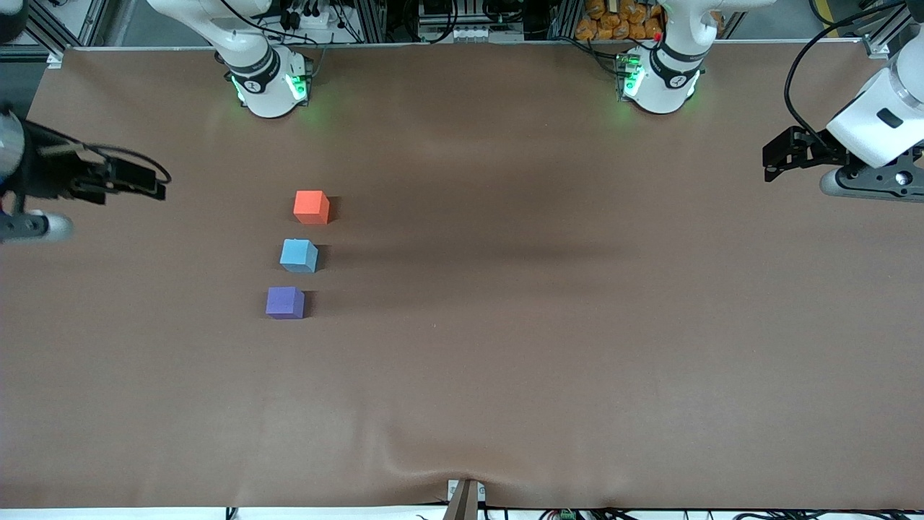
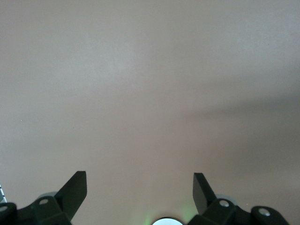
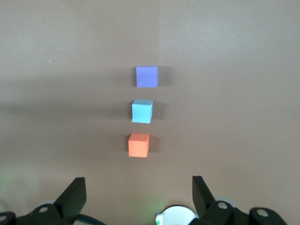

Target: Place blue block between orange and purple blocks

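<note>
Your blue block (image 1: 299,256) already sits on the desk (image 1: 548,347) in a line with the other two: the orange block (image 1: 312,207) is farther from the front camera, the purple block (image 1: 285,302) nearer, and the blue one lies between them with a small gap on each side, touching neither. The right wrist view shows the same row, orange block (image 3: 138,145), blue block (image 3: 142,111), purple block (image 3: 146,76), with the blue one turned slightly out of square with its neighbours. Your right end effector (image 1: 137,180) hangs over the desk at the right arm's end, well apart from the cubes, fingers spread wide and holding nothing. Your left end effector (image 1: 783,153) waits over the left arm's end, also spread open and empty; its wrist view shows only bare desk. By my judgement the placement looks done, so the main risk from here is disturbance: if you send the right arm back across the row at a low height, a finger or the cable could clip the orange block and break the line. Trying to straighten the blue block could also nudge a neighbour, since the gaps are tight.
</note>
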Motion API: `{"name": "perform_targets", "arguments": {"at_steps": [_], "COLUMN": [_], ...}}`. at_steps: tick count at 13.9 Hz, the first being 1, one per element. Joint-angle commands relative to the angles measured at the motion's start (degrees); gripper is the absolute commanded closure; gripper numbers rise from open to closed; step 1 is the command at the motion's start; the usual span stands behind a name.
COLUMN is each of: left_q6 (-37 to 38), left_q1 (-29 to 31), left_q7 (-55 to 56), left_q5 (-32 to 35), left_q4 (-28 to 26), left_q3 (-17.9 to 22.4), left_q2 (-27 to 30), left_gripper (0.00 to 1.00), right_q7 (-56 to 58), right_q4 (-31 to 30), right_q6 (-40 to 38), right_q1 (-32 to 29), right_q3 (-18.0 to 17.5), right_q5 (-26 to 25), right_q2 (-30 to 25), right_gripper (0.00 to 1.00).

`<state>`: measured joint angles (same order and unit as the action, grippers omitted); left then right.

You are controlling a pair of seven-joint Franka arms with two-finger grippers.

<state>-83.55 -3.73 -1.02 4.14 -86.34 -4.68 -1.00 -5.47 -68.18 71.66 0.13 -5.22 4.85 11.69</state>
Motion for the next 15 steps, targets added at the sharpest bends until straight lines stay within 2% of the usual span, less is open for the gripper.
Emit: {"name": "perform_targets", "arguments": {"at_steps": [1,3,4,6,8,10,12,15], "left_q6": [-0.21,-0.21,-0.21,-0.21,-0.21,-0.21,-0.21,-0.47], "left_q1": [0.13,0.13,0.13,0.21,1.44,3.9,3.91,3.56], "left_q7": [-0.39,-0.39,-0.3,-0.3,-0.3,-0.39,-0.48,-0.48], "left_q5": [0.16,0.08,0.07,-0.19,-3.51,-6.94,-6.7,-6.17], "left_q4": [0.29,0.29,0.38,0.38,0.29,0.29,0.29,0.29], "left_q3": [-0.07,-0.07,-0.07,-0.07,0.28,0.28,0.28,0.2], "left_q2": [0.03,0.2,0.2,0.2,0.2,0.12,0.12,0.12], "left_gripper": [0.0,0.0,0.0,0.0,0.0,0.0,0.0,0.0], "right_q7": [-0.95,0.1,1.15,3.52,4.68,4.68,4.68,4.68], "right_q4": [-12.99,-22.83,-24.88,-23.5,-22.97,-19.82,-16.57,-16.2], "right_q6": [6.72,12.42,13.76,13.6,13.6,12.9,10.53,9.73], "right_q1": [-1.01,-1.36,-1.37,-1.63,-1.89,-1.98,-1.98,-2.16], "right_q3": [-1.63,-1.37,-1.19,-1.1,-1.1,-1.1,-1.1,-1.1], "right_q5": [-1.94,-2.03,-2.03,-2.65,-2.65,-2.74,-2.74,-2.82], "right_q2": [-9.47,-15.7,-16.95,-16.44,-16.35,-14.6,-13.19,-12.92], "right_gripper": [0.0,0.0,0.0,0.0,0.0,0.0,0.0,0.0]}}
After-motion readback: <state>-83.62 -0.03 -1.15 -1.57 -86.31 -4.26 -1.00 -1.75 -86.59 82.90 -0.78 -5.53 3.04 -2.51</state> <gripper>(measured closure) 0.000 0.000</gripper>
